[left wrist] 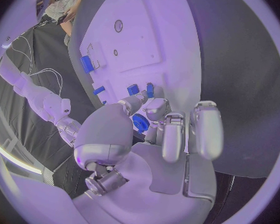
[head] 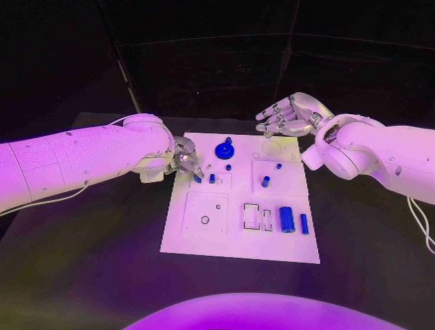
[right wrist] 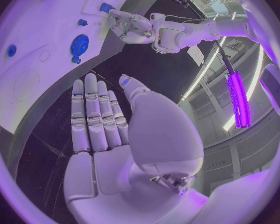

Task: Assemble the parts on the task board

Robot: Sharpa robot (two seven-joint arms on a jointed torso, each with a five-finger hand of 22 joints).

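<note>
So the left hand [head: 185,162] is down at the left edge of the task board [head: 239,249], fingertips curled toward a small blue peg [head: 197,178] near that edge; from the head view it looks pinched on it, but I honestly can't tell if it's truly gripping or just touching; the left wrist view doesn't settle it either. The right hand [head: 289,115] hangs off the board's far right corner, fingers straight and apart, holding nothing. The blue gear [head: 224,149] sits at the far end of the board, and the blue cylinder [head: 286,219] and a slim blue pin [head: 304,223] lie near the front right; my guess is we're at the peg-seating step; next it needs a clean vertical line-up over its hole and a gentle push.
</note>
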